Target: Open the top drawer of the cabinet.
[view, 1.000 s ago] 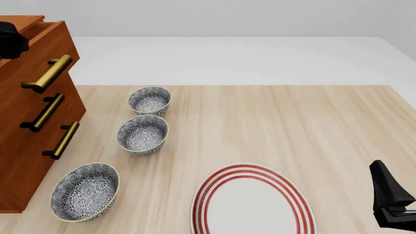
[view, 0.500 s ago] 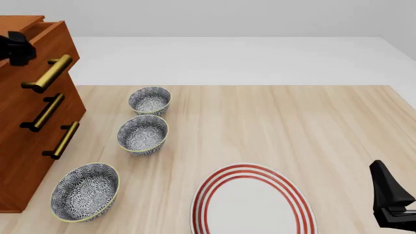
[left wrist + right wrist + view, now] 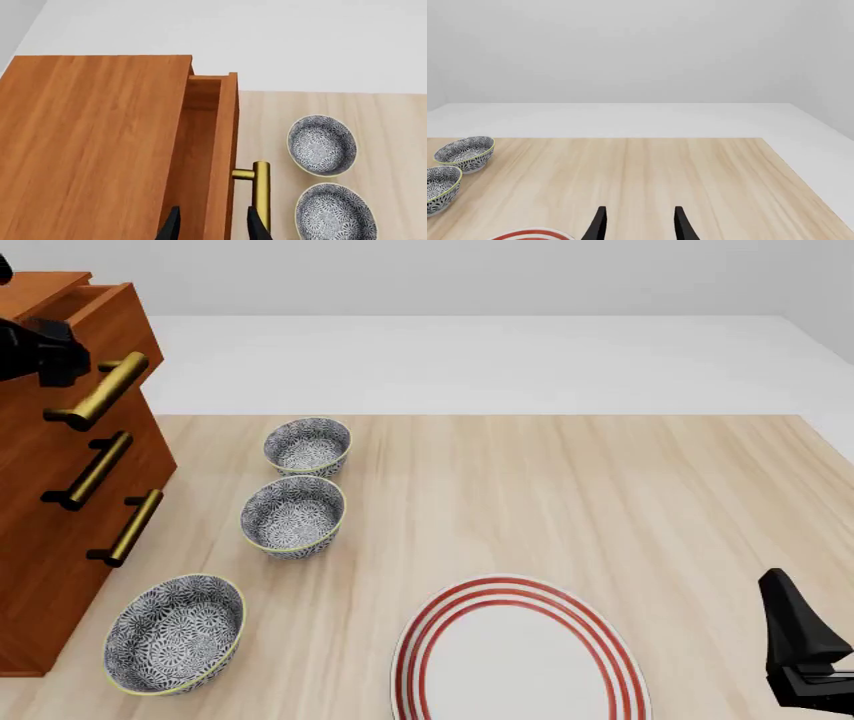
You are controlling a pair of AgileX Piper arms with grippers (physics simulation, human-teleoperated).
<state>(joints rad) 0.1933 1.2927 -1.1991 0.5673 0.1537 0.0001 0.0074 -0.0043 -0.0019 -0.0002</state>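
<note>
Left wrist: top drawer ajar, hollow visible.

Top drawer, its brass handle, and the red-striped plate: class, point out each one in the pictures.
top drawer (image 3: 220, 150): left wrist view, upper edge of its front panel.
brass handle (image 3: 100, 393): front view, middle of the bar.
red-striped plate (image 3: 514, 665): front view, its white centre.

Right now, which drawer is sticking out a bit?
The top drawer, the one by the left gripper. Its front juts forward; the two lower drawers sit flush in the cabinet.
</note>
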